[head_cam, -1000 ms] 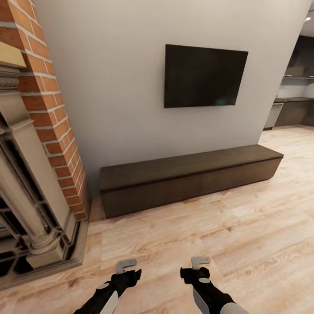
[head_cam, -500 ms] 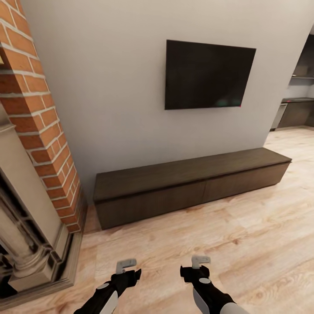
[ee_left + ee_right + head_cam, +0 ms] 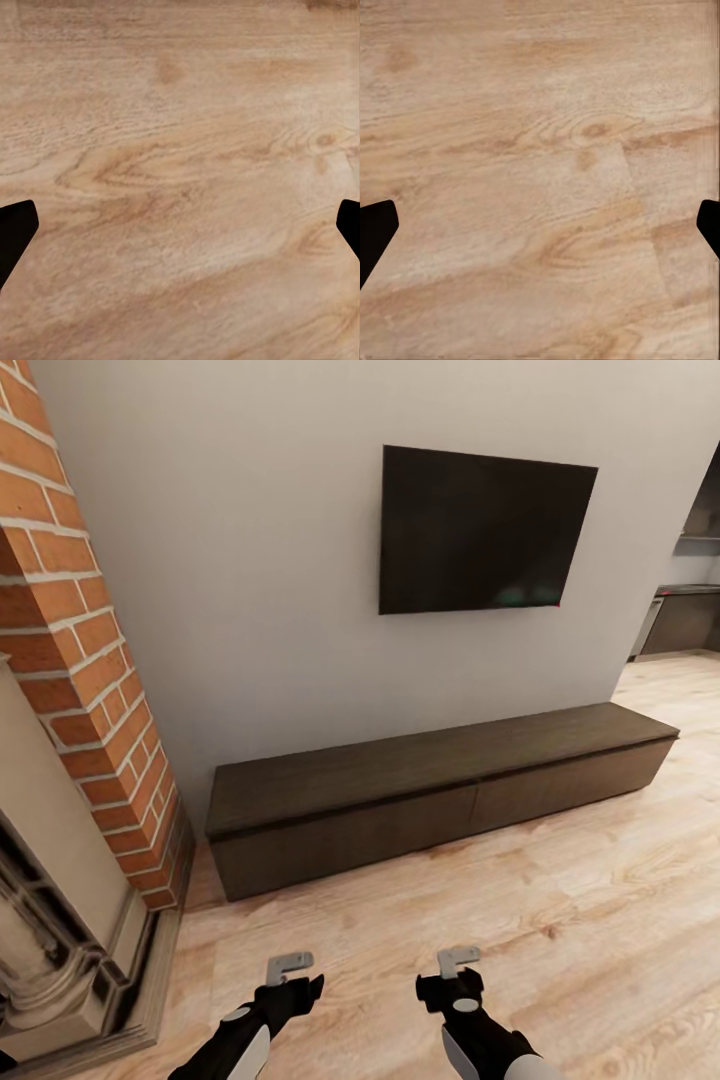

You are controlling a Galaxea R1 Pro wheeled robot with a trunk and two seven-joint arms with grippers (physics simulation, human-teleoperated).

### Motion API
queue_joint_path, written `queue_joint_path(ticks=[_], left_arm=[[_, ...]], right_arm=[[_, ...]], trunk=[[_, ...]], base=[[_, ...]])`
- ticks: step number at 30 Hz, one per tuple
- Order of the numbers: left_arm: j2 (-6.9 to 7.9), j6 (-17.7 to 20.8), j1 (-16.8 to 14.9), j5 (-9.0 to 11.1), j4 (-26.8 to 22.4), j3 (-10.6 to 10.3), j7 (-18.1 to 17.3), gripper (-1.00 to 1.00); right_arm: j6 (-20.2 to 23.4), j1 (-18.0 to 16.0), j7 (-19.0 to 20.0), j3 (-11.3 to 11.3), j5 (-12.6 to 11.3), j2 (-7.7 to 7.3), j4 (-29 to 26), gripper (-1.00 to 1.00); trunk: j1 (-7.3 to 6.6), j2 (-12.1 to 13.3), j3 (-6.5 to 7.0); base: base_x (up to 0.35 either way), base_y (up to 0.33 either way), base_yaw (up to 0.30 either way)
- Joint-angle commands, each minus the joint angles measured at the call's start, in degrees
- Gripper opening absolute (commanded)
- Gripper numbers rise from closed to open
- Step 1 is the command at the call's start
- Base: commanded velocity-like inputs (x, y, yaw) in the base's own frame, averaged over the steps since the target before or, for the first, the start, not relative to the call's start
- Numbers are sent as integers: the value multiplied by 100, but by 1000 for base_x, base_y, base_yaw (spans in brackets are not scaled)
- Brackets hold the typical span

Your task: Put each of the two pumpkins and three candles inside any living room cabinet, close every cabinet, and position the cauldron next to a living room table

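Cabinet [image 3: 440, 785], shut.
Long, low, dark brown; flat fronts flush, along wall under TV, on wood floor.

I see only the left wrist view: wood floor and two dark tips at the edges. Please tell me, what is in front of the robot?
Observer: The long dark cabinet stands against the wall ahead, under a TV.
Operator: Are its drawers open?
Observer: No, every front looks shut and flush.
Operator: Is the other pincer holding something?
Observer: No. The right pincer is open and empty over bare floor, like the left pincer.
Operator: Anything at the side?
Observer: A brick fireplace rises on the robot's left.
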Motion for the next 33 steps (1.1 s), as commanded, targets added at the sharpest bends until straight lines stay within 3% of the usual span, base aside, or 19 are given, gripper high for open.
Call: queue_joint_path(ticks=[1, 5, 25, 33], left_arm=[[3, 30, -2, 45, -14, -11, -1, 100], [-4, 37, 2, 42, -18, -16, 17, 100], [-11, 40, 1, 53, 44, -11, 2, 100], [-14, 34, 1, 48, 44, -11, 2, 100]], right_arm=[[59, -5, -61, 32, 36, 1, -2, 100], [235, -6, -73, 47, 34, 2, -50, 100], [197, -2, 40, 62, 25, 2, -306, 100], [188, -5, 44, 70, 27, 2, -307, 100]], trunk=[[-1, -2, -5], [-1, -2, -5], [-1, -2, -5], [-1, -2, -5]], base=[[24, 0, 0], [197, 0, 0], [294, -24, 1], [83, -208, 226]])
